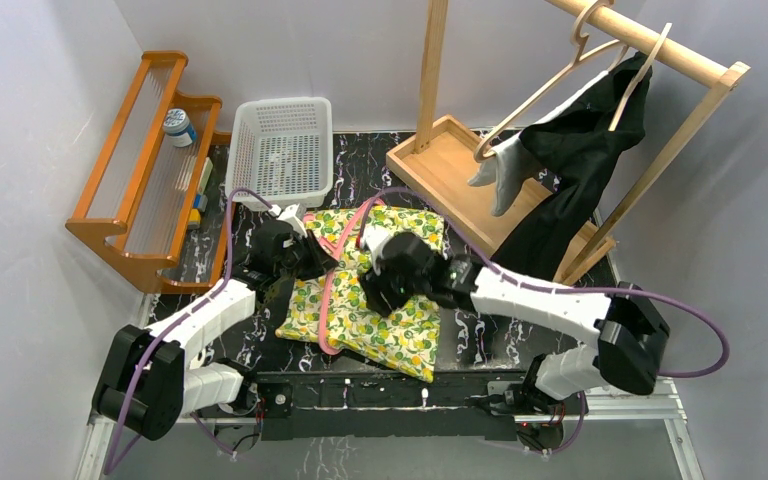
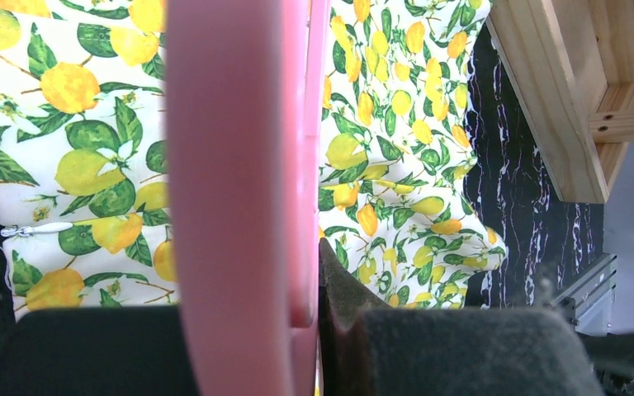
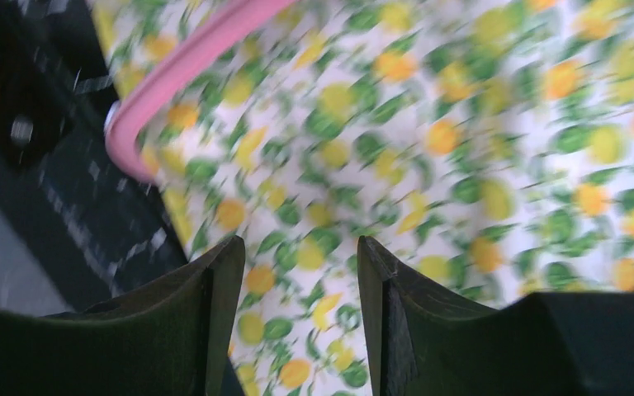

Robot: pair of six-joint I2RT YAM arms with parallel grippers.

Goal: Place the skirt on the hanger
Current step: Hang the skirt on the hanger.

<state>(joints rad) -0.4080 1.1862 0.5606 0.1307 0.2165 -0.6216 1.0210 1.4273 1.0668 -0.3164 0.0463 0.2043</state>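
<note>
The skirt (image 1: 390, 320), white with a lemon print, lies flat in the middle of the black marbled table (image 1: 360, 160). Its near edge is close to the table's front rail, and its far edge is just beside the white basket (image 1: 282, 150) and the wooden base (image 1: 440, 160) of the clothes rail. A pink hanger (image 1: 328, 300) lies across the left part of the skirt, running from far edge to near edge. The left pincer (image 2: 252, 330) is clamped on the hanger's flat pink bar at the skirt's left side, a dark pad pressed to each face. The right pincer (image 3: 293, 313) hangs low over the middle of the skirt with its jaws apart and only printed cloth showing between them. In its wrist view the hanger's curved end lies beyond the fingers at the skirt's edge, with bare table beside it. Open table shows only as narrow strips: left of the skirt under the left arm, and right of it toward the rail's base. On the rail, a wooden hanger (image 1: 540, 90) carries a black garment (image 1: 580, 160) and a grey piece (image 1: 495, 175). Both droop over the base, the garment's lower end close to the right arm. An orange slatted rack (image 1: 150, 170) holding a small jar (image 1: 178, 125) stands by the left wall, well apart from the skirt.
</note>
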